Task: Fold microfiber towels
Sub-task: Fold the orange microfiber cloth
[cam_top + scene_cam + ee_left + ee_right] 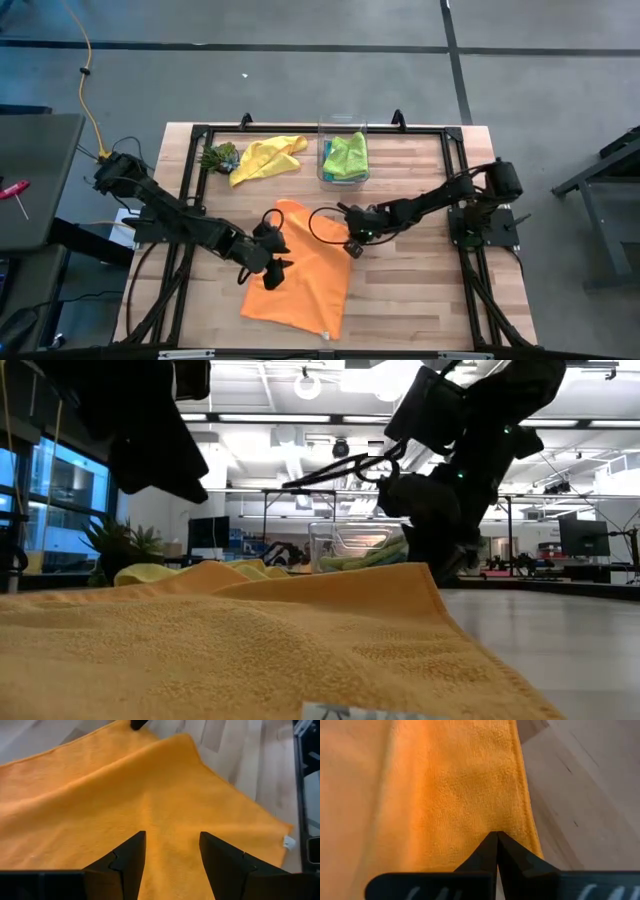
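Hidden and cut-off parts at the table

In the right wrist view the orange towel (455,785) runs past the picture's edges, and the right gripper (496,837) covers the spot it presses, so a pinched fold cannot be seen. The left gripper (172,852) hides the cloth under its fingers. In the high view the clear plastic box (343,128) holds a lime green towel (347,155); anything beneath it is too small to tell.

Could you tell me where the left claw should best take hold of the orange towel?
Probably its left edge. The flat orange square microfiber towel lies spread on the wooden table, and the open left claw hovers there, so a low approach from the left seems easiest.
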Robot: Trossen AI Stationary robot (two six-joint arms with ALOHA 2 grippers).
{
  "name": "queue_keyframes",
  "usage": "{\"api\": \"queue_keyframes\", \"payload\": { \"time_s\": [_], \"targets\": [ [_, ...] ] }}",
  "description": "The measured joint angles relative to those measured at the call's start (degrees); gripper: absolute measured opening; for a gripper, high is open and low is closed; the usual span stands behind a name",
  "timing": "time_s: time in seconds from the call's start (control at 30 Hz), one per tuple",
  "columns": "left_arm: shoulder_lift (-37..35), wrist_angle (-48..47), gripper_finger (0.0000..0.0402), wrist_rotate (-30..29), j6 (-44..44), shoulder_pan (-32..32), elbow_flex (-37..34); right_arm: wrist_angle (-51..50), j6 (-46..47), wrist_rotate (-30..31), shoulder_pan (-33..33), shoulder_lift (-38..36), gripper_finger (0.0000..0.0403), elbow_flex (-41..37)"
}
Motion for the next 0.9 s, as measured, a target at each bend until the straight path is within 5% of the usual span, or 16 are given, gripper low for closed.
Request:
{"api": "queue_keyframes", "payload": {
  "time_s": [0.53, 0.7, 0.9],
  "targets": [
    [0.0, 2.81, 0.0174, 0.67, -1.26, 0.22, 0.28, -17.86, -27.79, 5.42, -10.19, -1.34, 0.0, 4.35],
    [0.0, 2.64, 0.0174, 0.95, -0.83, 1.37, 0.28, -19.12, -30.55, 5.41, -12.43, -3.11, 0.0, 6.42],
    [-4.79, -3.45, 0.0174, 8.47, 6.39, 5.29, 0.26, -23.5, -27.66, 5.06, -11.69, -11.45, 0.0, 7.07]
  ]
}}
